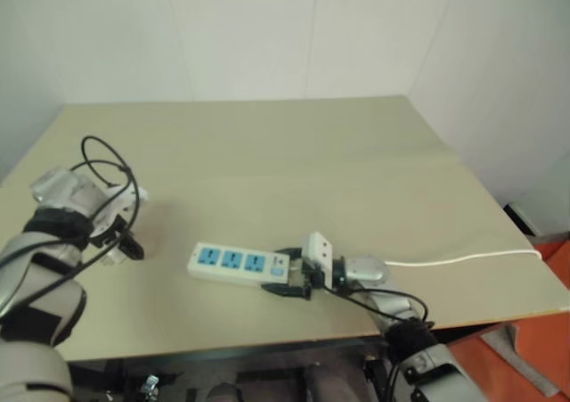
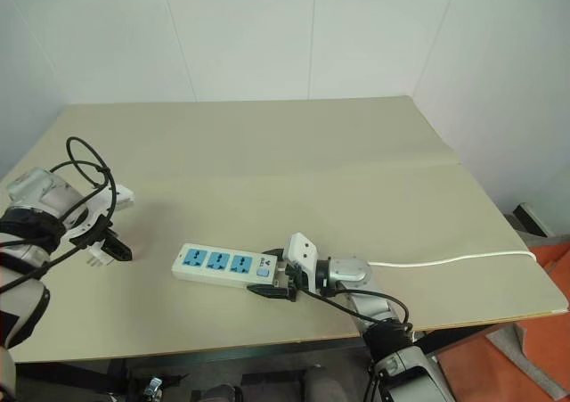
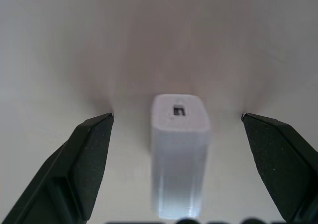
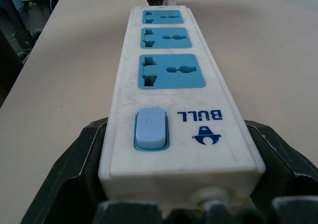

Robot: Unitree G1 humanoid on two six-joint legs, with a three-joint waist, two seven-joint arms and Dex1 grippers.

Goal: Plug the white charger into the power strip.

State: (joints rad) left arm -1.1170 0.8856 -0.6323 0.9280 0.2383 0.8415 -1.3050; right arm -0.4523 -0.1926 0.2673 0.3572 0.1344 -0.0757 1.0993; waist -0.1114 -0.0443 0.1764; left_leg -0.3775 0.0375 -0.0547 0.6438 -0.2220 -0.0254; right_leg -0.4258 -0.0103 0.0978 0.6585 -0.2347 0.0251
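The white charger [image 3: 179,149] stands upright on the tan table, its small slot facing up. My left gripper [image 3: 176,117] points down over it and is open, with one black finger [image 3: 87,154] on each side and a clear gap to the charger. In the head views this gripper [image 1: 127,244] is at the table's left. The power strip [image 1: 233,264], a white bar with three blue sockets, lies near the front edge. My right gripper [image 1: 287,271] is shut on its switch end [image 4: 150,129], with the fingers [image 4: 74,174] pressed against both long sides.
The strip's thin white cord [image 1: 463,259] runs right along the table [image 1: 312,170] to its right edge. White walls stand close behind and to the right. The table's front edge lies just below the strip.
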